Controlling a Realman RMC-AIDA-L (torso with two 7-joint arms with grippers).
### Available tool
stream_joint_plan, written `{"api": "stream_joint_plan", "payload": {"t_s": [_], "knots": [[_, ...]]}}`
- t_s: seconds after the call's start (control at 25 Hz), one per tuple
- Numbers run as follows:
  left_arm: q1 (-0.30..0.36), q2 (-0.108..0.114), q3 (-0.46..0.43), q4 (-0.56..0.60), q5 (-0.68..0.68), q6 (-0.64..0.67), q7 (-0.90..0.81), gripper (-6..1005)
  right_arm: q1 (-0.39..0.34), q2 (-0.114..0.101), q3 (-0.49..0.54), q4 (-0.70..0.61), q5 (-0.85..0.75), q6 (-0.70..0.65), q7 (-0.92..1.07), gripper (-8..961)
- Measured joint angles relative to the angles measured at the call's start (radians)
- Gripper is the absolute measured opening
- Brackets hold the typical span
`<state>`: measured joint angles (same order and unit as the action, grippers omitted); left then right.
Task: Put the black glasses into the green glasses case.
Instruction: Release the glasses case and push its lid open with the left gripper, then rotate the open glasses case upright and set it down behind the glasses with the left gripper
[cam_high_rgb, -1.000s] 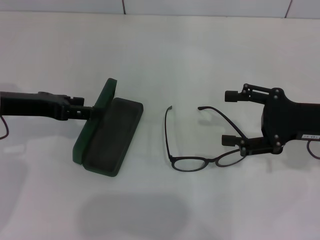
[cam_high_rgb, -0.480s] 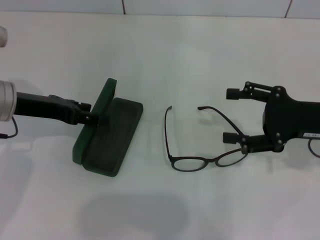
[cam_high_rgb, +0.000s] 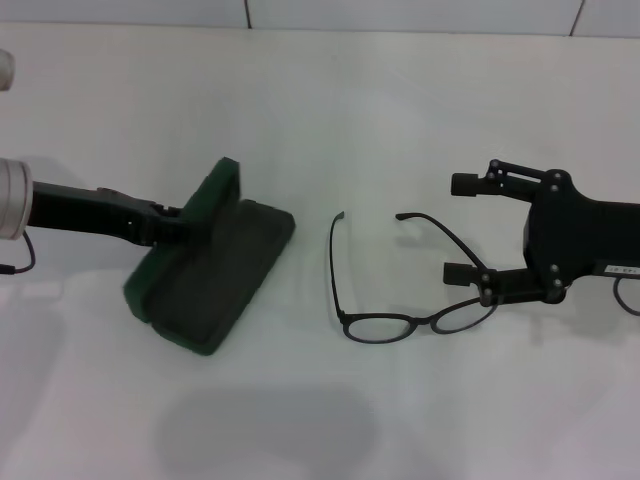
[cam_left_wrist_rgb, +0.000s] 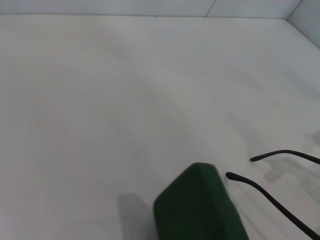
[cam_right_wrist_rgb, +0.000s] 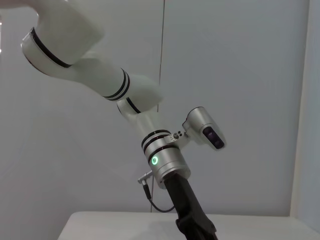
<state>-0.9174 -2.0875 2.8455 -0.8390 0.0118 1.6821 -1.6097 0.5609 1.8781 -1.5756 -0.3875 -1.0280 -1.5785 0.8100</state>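
The green glasses case (cam_high_rgb: 215, 275) lies open on the white table at the left, its lid (cam_high_rgb: 207, 200) raised. My left gripper (cam_high_rgb: 178, 226) is closing on the lid's outer edge; the lid also shows close up in the left wrist view (cam_left_wrist_rgb: 197, 205). The black glasses (cam_high_rgb: 425, 322) lie unfolded at the centre right, lenses toward me. Their temple tips show in the left wrist view (cam_left_wrist_rgb: 231, 175). My right gripper (cam_high_rgb: 460, 228) is open just right of the glasses, well above the table, with the right temple running below its fingers.
The white table (cam_high_rgb: 320, 100) ends at a pale wall at the back. The right wrist view shows only my left arm (cam_right_wrist_rgb: 165, 165) against the wall.
My left gripper has turned and shifted the case: its near end swung left and the lid tipped more upright. The right gripper and the glasses have hardly moved.
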Motion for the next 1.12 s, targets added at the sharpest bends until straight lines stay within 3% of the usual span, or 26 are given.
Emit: {"api": "stream_joint_plan", "payload": {"t_s": [0.2,0.4,0.72,0.96,1.12], "knots": [[0.000,0.002,0.000,-0.002,-0.003,0.003,-0.001,503,0.000,0.001,-0.002,-0.001,-0.015,-0.014,-0.002,883],[-0.002,0.004,0.000,-0.004,-0.007,0.003,0.044,270,0.001,0.007,-0.002,-0.030,-0.111,-0.060,-0.004,883],[-0.029,0.005,0.000,0.001,-0.075,-0.001,0.268,224,-0.004,0.038,-0.004,-0.064,-0.236,-0.098,0.002,872],[-0.061,0.002,0.001,0.000,-0.021,-0.001,0.546,212,-0.045,0.040,0.000,-0.067,-0.248,-0.096,-0.015,867],[-0.069,0.001,0.002,0.013,0.004,-0.004,0.629,218,-0.052,0.037,0.001,-0.063,-0.248,-0.090,-0.024,865]]}}
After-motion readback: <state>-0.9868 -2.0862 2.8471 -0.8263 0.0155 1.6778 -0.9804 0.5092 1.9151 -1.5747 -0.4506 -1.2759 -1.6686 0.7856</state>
